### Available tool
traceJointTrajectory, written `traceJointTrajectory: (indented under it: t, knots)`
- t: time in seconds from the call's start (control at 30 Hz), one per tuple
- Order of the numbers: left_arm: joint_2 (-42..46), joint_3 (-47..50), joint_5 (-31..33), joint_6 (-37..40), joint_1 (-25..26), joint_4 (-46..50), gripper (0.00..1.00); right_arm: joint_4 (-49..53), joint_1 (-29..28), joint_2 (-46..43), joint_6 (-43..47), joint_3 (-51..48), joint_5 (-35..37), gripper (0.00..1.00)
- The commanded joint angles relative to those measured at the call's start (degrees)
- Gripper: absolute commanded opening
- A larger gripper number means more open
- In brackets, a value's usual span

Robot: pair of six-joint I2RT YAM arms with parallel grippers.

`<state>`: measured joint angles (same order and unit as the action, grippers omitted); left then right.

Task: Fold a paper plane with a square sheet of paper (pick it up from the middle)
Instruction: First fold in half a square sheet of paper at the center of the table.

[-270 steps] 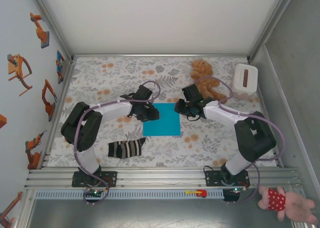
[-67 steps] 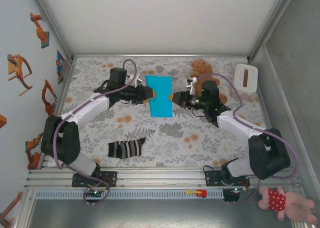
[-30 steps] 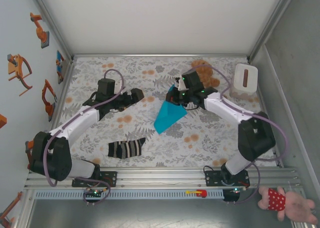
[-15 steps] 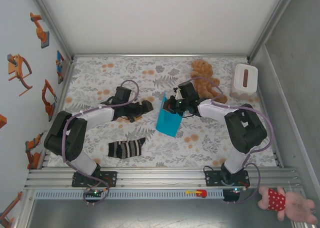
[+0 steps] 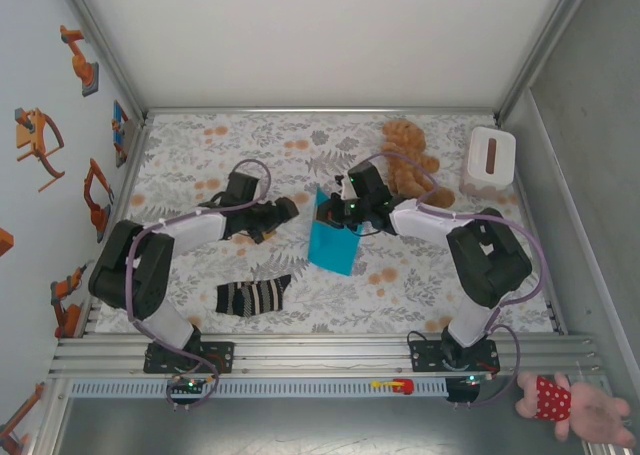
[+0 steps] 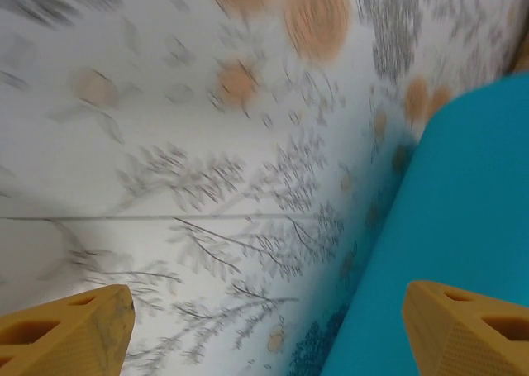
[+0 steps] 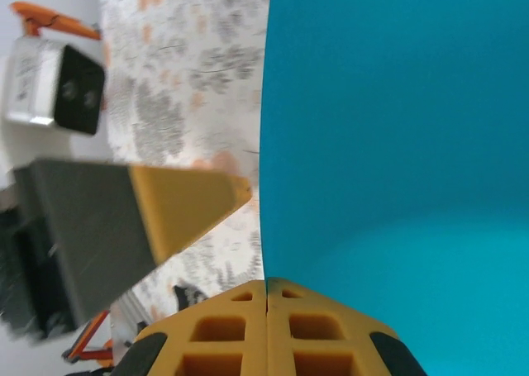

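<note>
The turquoise square sheet of paper [image 5: 333,243] hangs off the table, bowed, with its lower corner near the floral cloth. My right gripper [image 5: 338,211] is shut on its upper edge. In the right wrist view the closed right gripper [image 7: 266,287] pinches the square sheet of paper [image 7: 397,128] right at its edge. My left gripper [image 5: 287,208] stands open just left of the sheet, apart from it. In the left wrist view the square sheet of paper [image 6: 463,202] sits by the right fingertip of the open left gripper [image 6: 273,335]. A paper plane is out of view.
A striped sock [image 5: 252,295] lies near the front left. A brown teddy bear [image 5: 405,160] and a white box [image 5: 490,160] sit at the back right. Metal walls close in both sides. A pink toy [image 5: 570,405] lies outside the frame rail.
My right gripper carried the sheet left, so it swung down to hang. The left gripper drew in toward the sheet's left edge and its jaws opened wide.
</note>
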<state>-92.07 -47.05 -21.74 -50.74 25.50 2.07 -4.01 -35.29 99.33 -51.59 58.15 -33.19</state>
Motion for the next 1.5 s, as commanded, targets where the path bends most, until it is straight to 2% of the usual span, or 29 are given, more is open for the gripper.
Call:
traceJointTrajectory:
  t: [0.0,0.13,0.27,0.5,0.73,0.97,1.17,1.47]
  knots:
    - [4.7,3.5,1.6,-2.6,-3.8,-1.1,0.86,-3.2,-1.2,-0.2,1.1,1.6,-3.1,0.0]
    - [10.4,5.6,4.7,-2.1,-5.5,-0.1,0.92,-10.1,-1.3,-0.9,-1.0,-1.4,-4.1,0.0]
    - [13.1,7.0,3.9,-1.0,-5.2,-0.8,0.94,-17.4,-1.4,-0.7,-3.7,-6.9,-2.5,0.0]
    - [13.7,7.2,6.4,1.9,-0.1,3.8,0.94,-28.0,-1.4,0.7,-8.2,-15.3,0.5,0.0]
    - [11.3,7.0,7.9,2.3,6.0,5.8,0.91,-28.5,-1.3,1.0,-8.2,-19.1,3.9,0.0]
    - [4.8,2.3,4.6,4.8,8.8,6.2,0.79,-26.8,-1.4,1.7,-8.2,-19.1,5.1,0.0]
    - [0.7,-1.8,3.2,8.4,9.7,8.1,0.67,-23.3,-1.3,1.3,-7.4,-18.3,6.3,0.0]
    - [-3.3,-5.1,2.6,11.2,9.6,10.4,0.63,-18.7,-1.3,1.3,-7.0,-16.8,7.1,0.0]
